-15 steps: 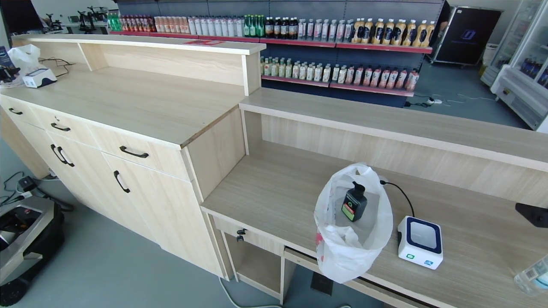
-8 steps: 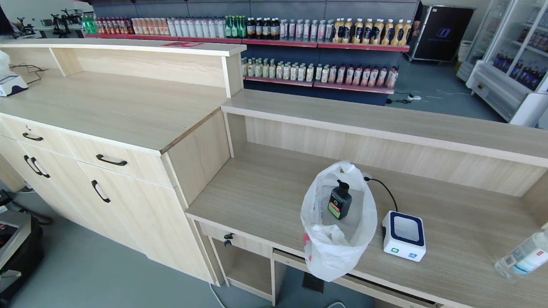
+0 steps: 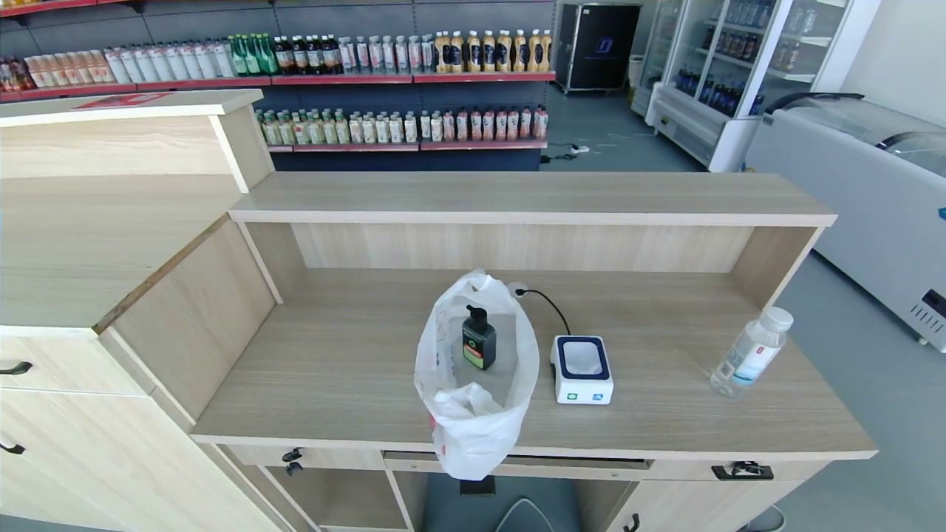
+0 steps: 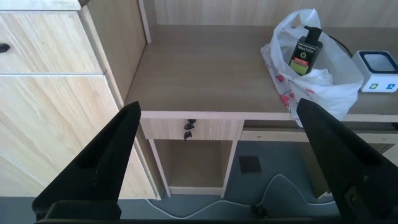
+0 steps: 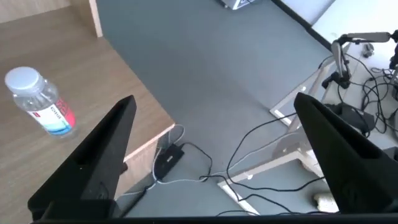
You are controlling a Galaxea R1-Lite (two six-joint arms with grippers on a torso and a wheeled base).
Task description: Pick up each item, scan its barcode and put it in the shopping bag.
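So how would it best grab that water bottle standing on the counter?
Probably around the water bottle's round middle, with the right gripper coming in level from the counter's open front edge. It stands upright and alone, and its white cap looks too small for a sure hold.

The light wood counter [image 3: 347, 369] carries three items. A white shopping bag [image 3: 462, 425] stands at the front edge, overhanging it. A white scanner [image 3: 582, 368] sits just beside the bag, with its black cable [image 3: 550, 303] running rearward. A clear water bottle [image 3: 750, 353] stands upright, well apart, near the right end.
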